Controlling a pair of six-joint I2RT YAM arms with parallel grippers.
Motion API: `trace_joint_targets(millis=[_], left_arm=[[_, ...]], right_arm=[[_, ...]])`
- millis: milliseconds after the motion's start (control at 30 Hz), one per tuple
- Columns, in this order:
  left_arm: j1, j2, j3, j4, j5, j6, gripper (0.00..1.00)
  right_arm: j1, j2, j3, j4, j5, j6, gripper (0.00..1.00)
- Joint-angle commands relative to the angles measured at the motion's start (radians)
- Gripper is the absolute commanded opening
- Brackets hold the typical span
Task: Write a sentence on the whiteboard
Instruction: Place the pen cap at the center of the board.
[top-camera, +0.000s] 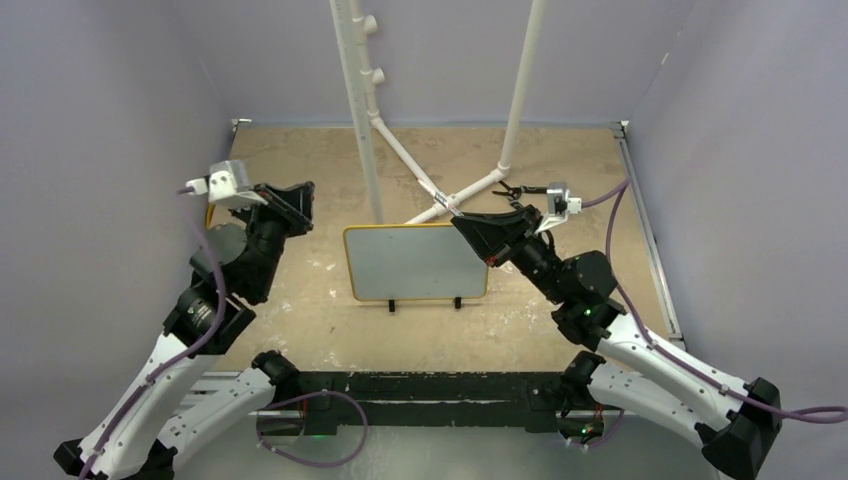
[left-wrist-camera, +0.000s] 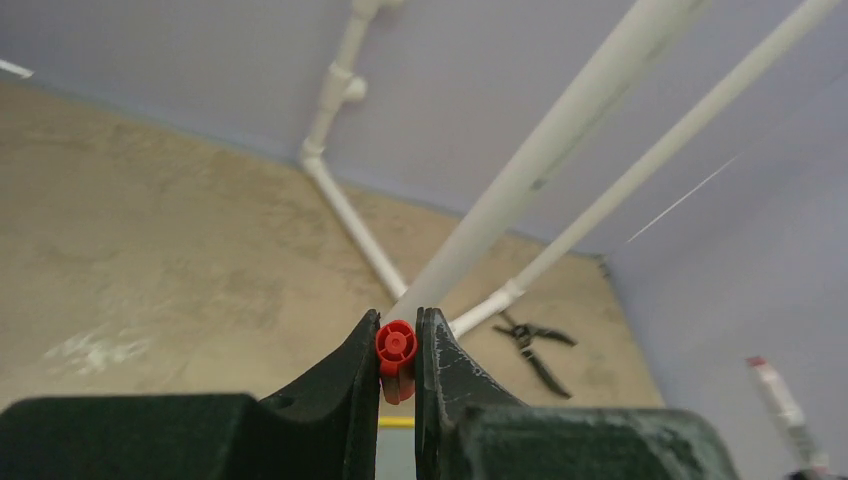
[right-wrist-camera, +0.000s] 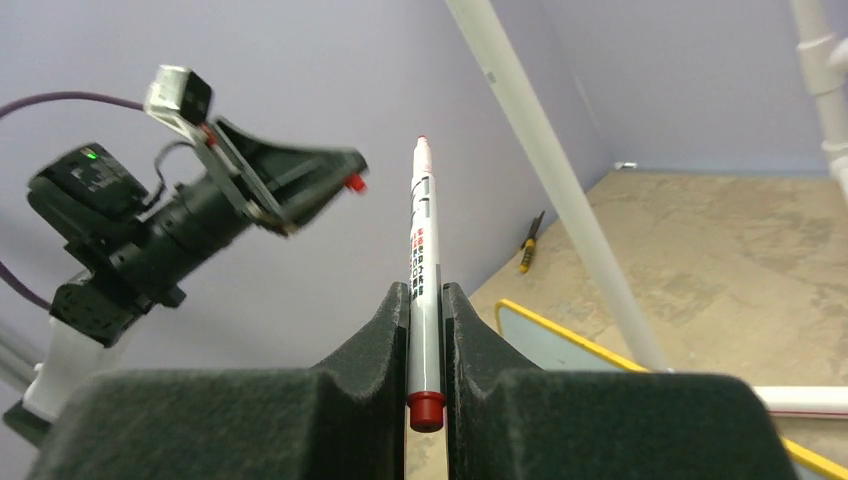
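Note:
The whiteboard (top-camera: 415, 262) stands on two black feet mid-table, yellow-framed, its face blank; no sentence shows on it. My right gripper (top-camera: 464, 224) is at the board's upper right corner, shut on the white marker (right-wrist-camera: 421, 250), whose bare red tip (right-wrist-camera: 422, 141) points up and away. A corner of the board (right-wrist-camera: 545, 340) lies below it. My left gripper (top-camera: 303, 196) is raised left of the board, shut on the marker's red cap (left-wrist-camera: 396, 346). The cap also shows in the right wrist view (right-wrist-camera: 353, 183).
A white PVC pipe frame (top-camera: 363, 110) rises behind the board, with base pipes (top-camera: 478, 188) on the table. Black pliers (top-camera: 520, 190) lie behind the right gripper. A yellow-handled tool (right-wrist-camera: 529, 246) lies by the left wall. Purple walls close in at the left, back and right.

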Motion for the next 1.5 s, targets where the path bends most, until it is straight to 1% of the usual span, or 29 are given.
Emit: trace_joint_targets(millis=[0, 100, 167, 333, 467, 567, 767, 867, 1033, 1400, 1467], left_arm=[[0.003, 0.064, -0.056, -0.280, -0.071, 0.041, 0.00], [0.015, 0.099, -0.114, -0.277, -0.052, 0.000, 0.00], [0.035, 0.102, -0.176, -0.249, -0.012, -0.050, 0.00], [0.102, 0.054, -0.359, -0.197, 0.041, -0.214, 0.00], [0.112, 0.027, -0.467, -0.188, 0.059, -0.301, 0.00], [0.112, 0.046, -0.519, -0.177, 0.095, -0.333, 0.00], [0.112, 0.143, -0.583, -0.098, 0.195, -0.359, 0.00], [0.112, 0.173, -0.606, -0.078, 0.211, -0.368, 0.00], [0.110, 0.210, -0.627, -0.089, 0.220, -0.368, 0.00], [0.110, 0.167, -0.663, -0.092, 0.224, -0.368, 0.18], [0.110, 0.163, -0.666, -0.095, 0.225, -0.368, 0.24]], right_arm=[[-0.002, -0.045, 0.052, -0.073, 0.071, -0.099, 0.00], [-0.002, -0.065, 0.045, -0.081, 0.068, -0.102, 0.00], [-0.002, -0.080, 0.033, -0.081, 0.063, -0.102, 0.00], [-0.002, -0.106, 0.015, -0.092, 0.074, -0.114, 0.00], [-0.001, -0.098, 0.029, -0.110, 0.071, -0.140, 0.00], [-0.002, -0.098, 0.032, -0.119, 0.073, -0.163, 0.00], [-0.002, -0.097, 0.043, -0.141, 0.084, -0.208, 0.00], [-0.002, -0.108, 0.036, -0.144, 0.091, -0.214, 0.00], [-0.001, -0.131, 0.007, -0.143, 0.111, -0.206, 0.00], [-0.001, -0.104, 0.011, -0.139, 0.110, -0.211, 0.00], [-0.002, -0.100, 0.012, -0.137, 0.106, -0.208, 0.00]])
